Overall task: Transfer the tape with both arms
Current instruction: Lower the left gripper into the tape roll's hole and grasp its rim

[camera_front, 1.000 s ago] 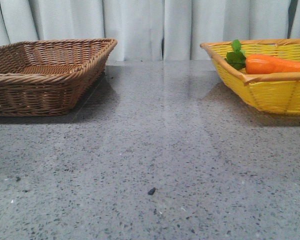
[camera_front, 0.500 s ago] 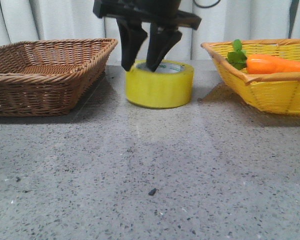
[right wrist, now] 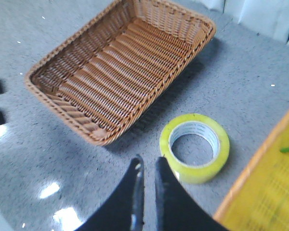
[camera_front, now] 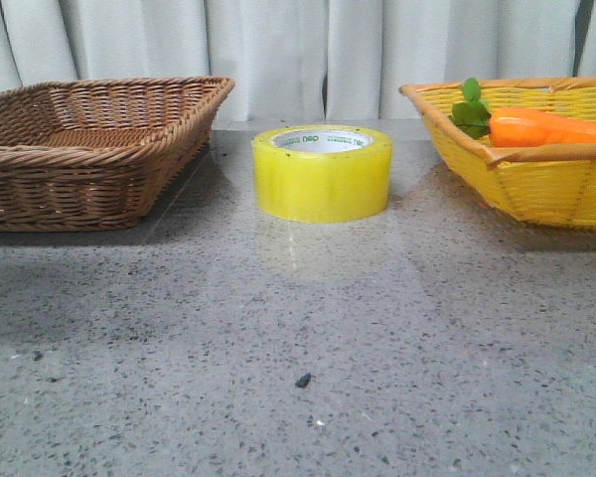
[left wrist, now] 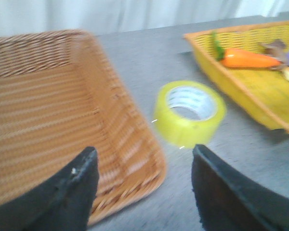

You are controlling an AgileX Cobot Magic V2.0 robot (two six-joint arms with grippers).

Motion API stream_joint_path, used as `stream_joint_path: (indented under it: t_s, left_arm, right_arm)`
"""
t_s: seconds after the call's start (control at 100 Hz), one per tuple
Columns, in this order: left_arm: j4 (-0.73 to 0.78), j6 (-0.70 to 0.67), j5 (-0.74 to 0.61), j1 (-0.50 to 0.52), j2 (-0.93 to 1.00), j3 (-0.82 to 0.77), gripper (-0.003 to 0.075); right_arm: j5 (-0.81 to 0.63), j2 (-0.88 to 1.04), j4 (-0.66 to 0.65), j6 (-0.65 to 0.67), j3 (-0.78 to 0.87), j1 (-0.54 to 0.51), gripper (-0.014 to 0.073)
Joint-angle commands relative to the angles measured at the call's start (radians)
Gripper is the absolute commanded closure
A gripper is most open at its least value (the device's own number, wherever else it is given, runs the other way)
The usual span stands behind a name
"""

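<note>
A speckled grey desk [camera_front: 308, 328] stretches before pale curtains [camera_front: 278, 50], carrying two baskets at its far corners. On the left sits a shallow brown wicker basket [camera_front: 89, 149], nothing visible inside it; on the right a yellow basket [camera_front: 536, 179] holds an orange carrot [camera_front: 546, 127] with green leaves. Between the two baskets, resting flat on the desk with its open core facing up, stands the tape [camera_front: 322, 171], a wide yellow roll whose white inner core bears small green letters. It touches neither basket, and no claw touches it. In the front view neither arm appears. The left wrist view shows the left claw [left wrist: 144, 187] spread wide above the near corner of the brown basket, the tape lying beyond its gap, apart from the fingers. The right wrist view shows the right claw [right wrist: 147, 192] with its fingers pressed nearly together, gripping nothing, raised over the desk with the roll just beside its tips.
</note>
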State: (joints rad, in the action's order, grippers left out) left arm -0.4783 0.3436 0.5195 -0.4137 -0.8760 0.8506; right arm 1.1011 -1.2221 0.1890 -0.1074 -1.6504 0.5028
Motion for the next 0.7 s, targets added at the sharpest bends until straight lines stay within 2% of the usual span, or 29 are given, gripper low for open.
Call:
stream_joint_path:
  t_s: [0.0, 0.12, 0.24, 0.43, 0.62, 0.69]
  left_arm:
    - [-0.034, 0.025, -0.026, -0.077, -0.121, 0.143, 0.0336]
    - [-0.034, 0.025, 0.038, -0.160, -0.314, 0.312, 0.0336]
    - [-0.054, 0.025, 0.159, -0.197, -0.516, 0.508, 0.0336]
    - [-0.089, -0.015, 0.285, -0.196, -0.784, 0.809, 0.0336]
    - [-0.080, -0.106, 0.382, -0.191, -0.979, 0.991, 0.0325]
    - [-0.078, -0.106, 0.401, -0.191, -1.019, 1.024, 0.0283]
  right_arm:
    - [-0.114, 0.179, -0.043, -0.018, 0.106, -0.002, 0.0660]
    - [-0.245, 0.392, -0.112, 0.009, 0.327, -0.005, 0.0660]
    - [-0.337, 0.569, -0.189, 0.186, 0.492, -0.035, 0.0660]
    - [-0.295, 0.721, -0.293, 0.291, 0.555, -0.062, 0.0660]
    - [-0.193, 0.736, -0.298, 0.298, 0.551, -0.062, 0.0660]
    - [-0.137, 0.731, -0.298, 0.298, 0.551, -0.062, 0.0660]
